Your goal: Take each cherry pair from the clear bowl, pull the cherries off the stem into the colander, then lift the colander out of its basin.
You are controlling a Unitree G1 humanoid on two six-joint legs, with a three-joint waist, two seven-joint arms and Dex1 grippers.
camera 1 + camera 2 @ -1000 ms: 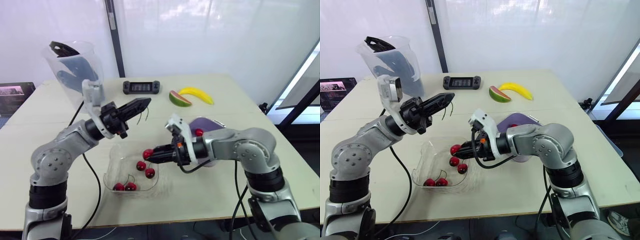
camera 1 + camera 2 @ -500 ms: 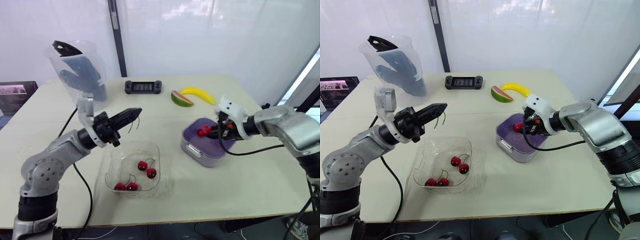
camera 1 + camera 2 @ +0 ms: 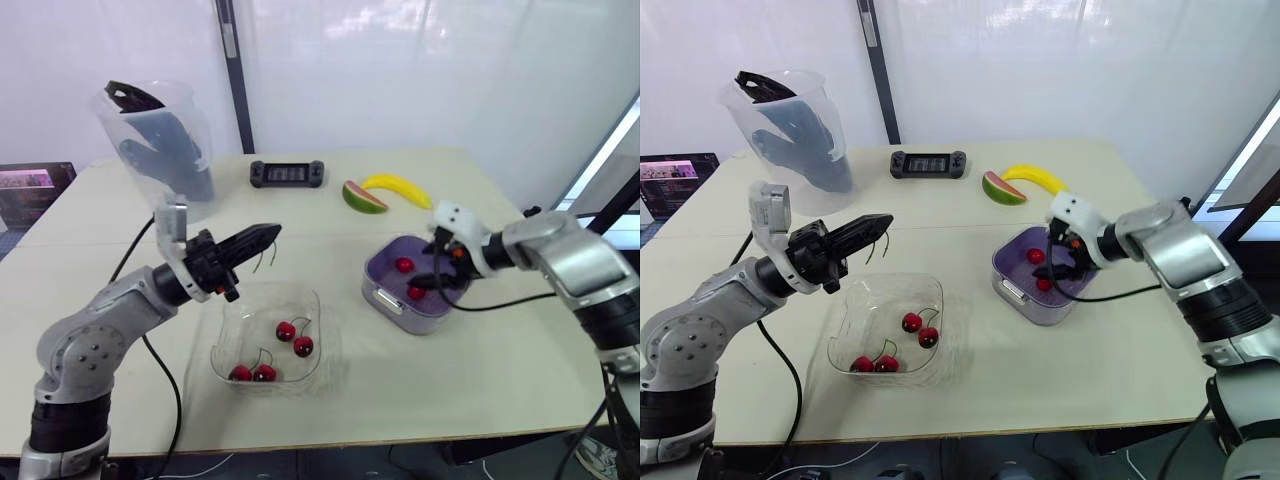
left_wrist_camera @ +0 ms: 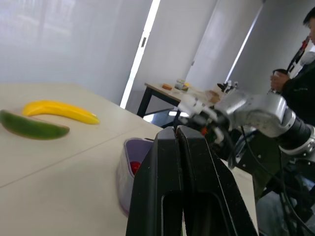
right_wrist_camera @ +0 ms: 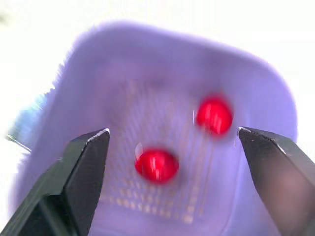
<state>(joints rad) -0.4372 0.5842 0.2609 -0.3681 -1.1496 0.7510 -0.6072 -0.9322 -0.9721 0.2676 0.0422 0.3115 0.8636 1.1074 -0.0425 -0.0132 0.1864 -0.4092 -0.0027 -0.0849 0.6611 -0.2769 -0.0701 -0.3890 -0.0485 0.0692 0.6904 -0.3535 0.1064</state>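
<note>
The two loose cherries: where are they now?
The loose cherries lie inside the purple colander on the robot's right in the head views, under the open right tool, right of the clear bowl.

The right gripper (image 3: 1058, 268) hangs over the purple colander (image 3: 1012, 272), which holds two cherries (image 3: 1036, 256); the left gripper (image 3: 880, 222) pinches a stem (image 3: 883, 243) near the clear bowl (image 3: 850, 310)

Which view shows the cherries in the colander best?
Right wrist view: it looks straight into the colander, with both cherries clear between the fingers of the open right tool. The eye views show them small, beside that tool. The left wrist view catches one red spot past the rim.
</note>
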